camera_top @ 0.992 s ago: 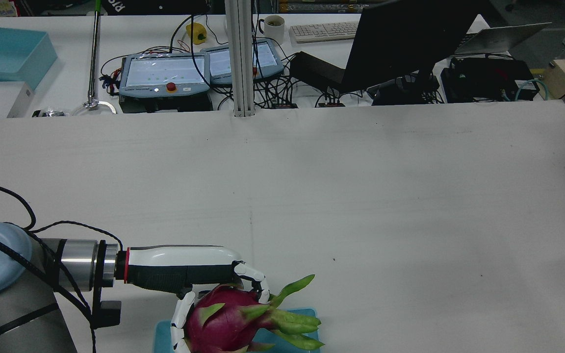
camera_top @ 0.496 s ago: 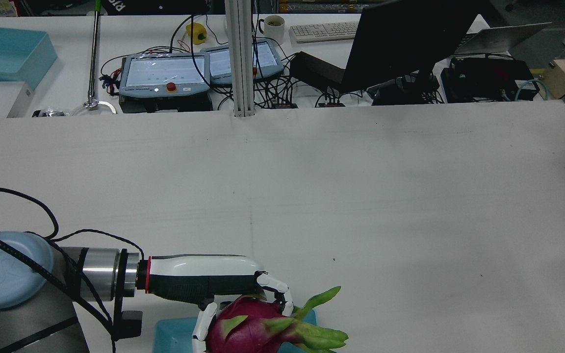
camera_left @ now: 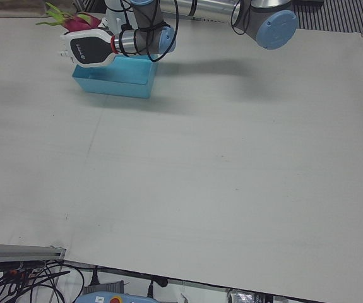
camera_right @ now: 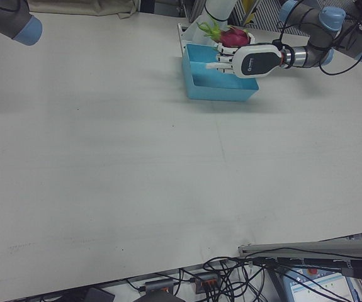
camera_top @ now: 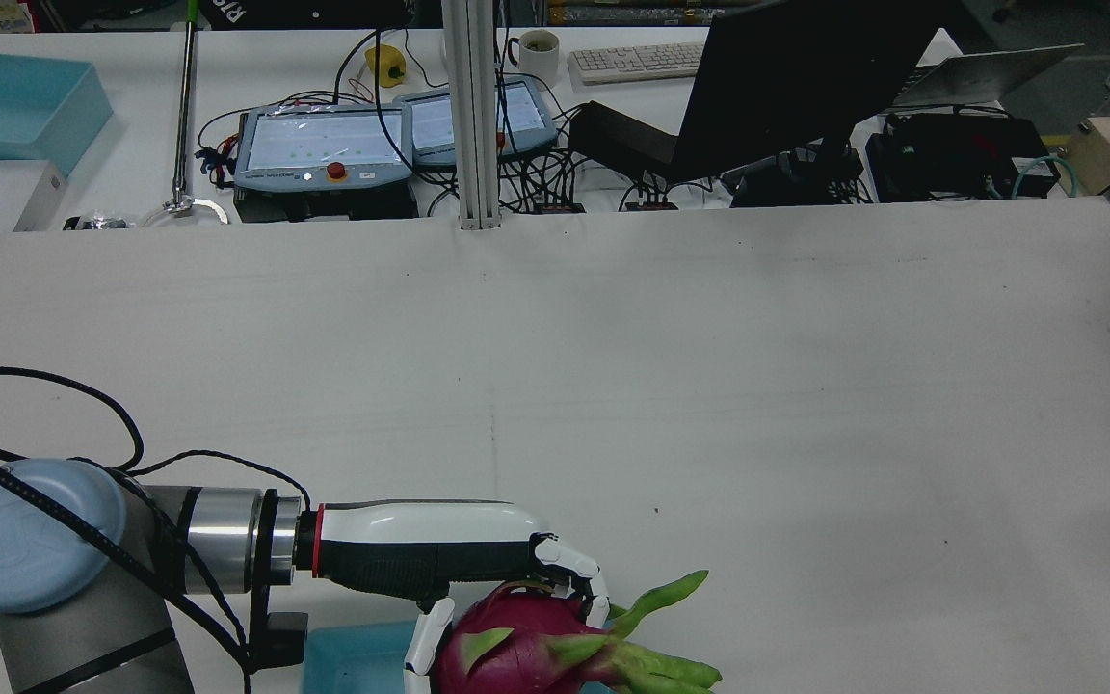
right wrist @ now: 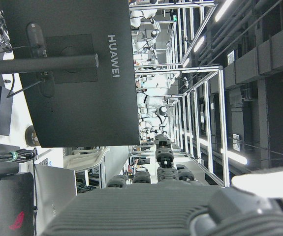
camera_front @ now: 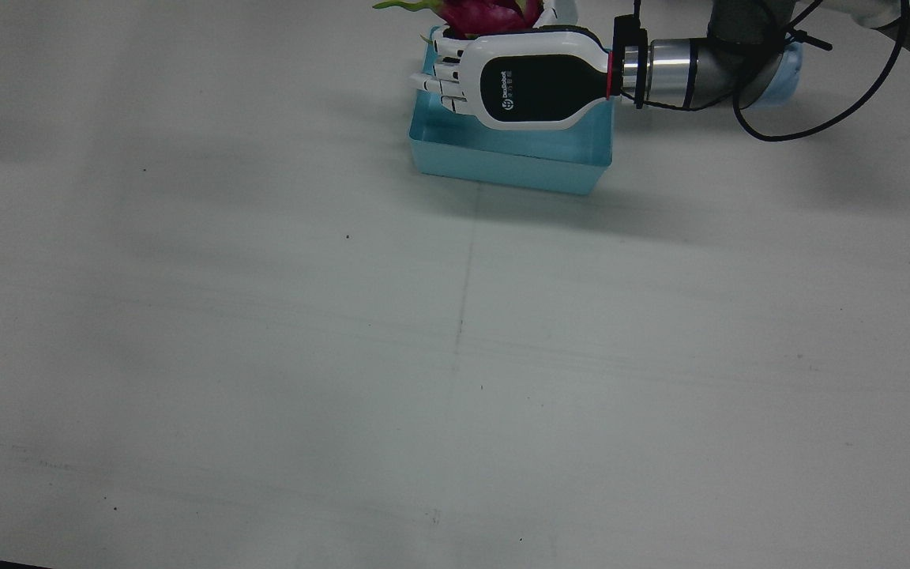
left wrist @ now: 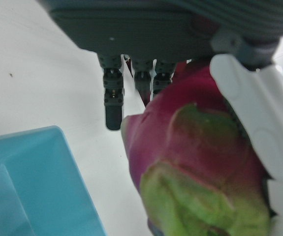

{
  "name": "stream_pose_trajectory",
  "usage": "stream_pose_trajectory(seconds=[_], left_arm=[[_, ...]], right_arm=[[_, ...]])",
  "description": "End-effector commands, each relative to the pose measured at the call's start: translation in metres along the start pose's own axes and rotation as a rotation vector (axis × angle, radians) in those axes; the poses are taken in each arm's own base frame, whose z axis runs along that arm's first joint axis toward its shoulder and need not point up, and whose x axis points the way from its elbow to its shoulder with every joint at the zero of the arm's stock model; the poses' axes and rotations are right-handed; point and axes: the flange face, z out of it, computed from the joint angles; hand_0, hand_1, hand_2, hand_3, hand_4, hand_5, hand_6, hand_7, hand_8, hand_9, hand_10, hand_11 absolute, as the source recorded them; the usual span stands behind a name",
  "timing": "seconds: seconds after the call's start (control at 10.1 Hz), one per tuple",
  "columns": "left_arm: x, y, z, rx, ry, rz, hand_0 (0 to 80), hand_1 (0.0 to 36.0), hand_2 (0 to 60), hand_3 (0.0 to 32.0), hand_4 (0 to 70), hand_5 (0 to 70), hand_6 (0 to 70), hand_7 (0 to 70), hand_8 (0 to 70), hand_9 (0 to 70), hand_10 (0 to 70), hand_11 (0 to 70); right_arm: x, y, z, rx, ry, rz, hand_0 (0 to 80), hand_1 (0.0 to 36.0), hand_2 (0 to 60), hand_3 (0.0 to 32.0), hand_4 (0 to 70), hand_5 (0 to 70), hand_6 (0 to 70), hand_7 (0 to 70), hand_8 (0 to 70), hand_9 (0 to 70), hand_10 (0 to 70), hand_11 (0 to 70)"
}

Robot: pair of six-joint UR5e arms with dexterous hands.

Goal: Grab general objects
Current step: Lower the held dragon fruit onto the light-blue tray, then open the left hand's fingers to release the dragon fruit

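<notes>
A magenta dragon fruit (camera_top: 536,646) with green scales is held in my left hand (camera_top: 439,554), whose white fingers wrap over its top and side. The fruit hangs at the right end of a light blue tray (camera_top: 353,660), its green tips reaching past the tray's edge. In the front view the left hand (camera_front: 530,79) covers the tray (camera_front: 502,162) and the fruit (camera_front: 486,14) shows at the top edge. The left hand view shows the fruit (left wrist: 200,162) close up beside the tray corner (left wrist: 28,187). My right hand (right wrist: 166,206) shows only in its own view, raised and facing a monitor.
The white table (camera_top: 709,386) stretches wide ahead and to the right of the tray. Beyond its far edge stand teach pendants (camera_top: 324,145), a black monitor (camera_top: 796,77), cables and an aluminium post (camera_top: 473,116). The right arm's elbow (camera_right: 17,19) hangs over the other corner.
My left hand has carried the dragon fruit to the right and slightly lower in the rear view, from above the tray's middle toward its right end. Its hold looks the same.
</notes>
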Motion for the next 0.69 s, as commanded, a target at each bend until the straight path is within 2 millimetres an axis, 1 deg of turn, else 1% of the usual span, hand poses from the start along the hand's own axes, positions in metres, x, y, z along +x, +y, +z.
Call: stream_pose_trajectory(seconds=[0.0,0.2,0.6], left_arm=[[-0.0147,-0.0072,-0.0064,0.000,-0.007,-0.004,46.3,9.7,0.0,0.0,9.2,8.6,4.1,12.8,2.4,1.1,0.0,0.0],[-0.0155,-0.0084,-0.0074,0.003,-0.009,-0.004,46.5,9.8,0.5,0.0,11.5,9.6,5.0,14.4,3.3,1.4,0.0,0.0],[-0.0149,-0.0091,-0.0073,0.003,-0.009,-0.005,46.5,10.1,1.1,0.0,11.5,8.7,5.2,15.8,2.5,1.7,0.0,0.0]], right_arm=[[0.0000,0.0001,0.0001,-0.001,0.000,0.000,0.0,0.0,0.0,0.0,0.0,0.0,0.0,0.0,0.0,0.0,0.0,0.0],[0.0000,0.0001,0.0001,-0.001,0.000,0.000,0.0,0.0,0.0,0.0,0.0,0.0,0.0,0.0,0.0,0.0,0.0,0.0],[0.0000,-0.0001,-0.0001,0.001,0.000,0.000,0.0,0.0,0.0,0.0,0.0,0.0,0.0,0.0,0.0,0.0,0.0,0.0]])
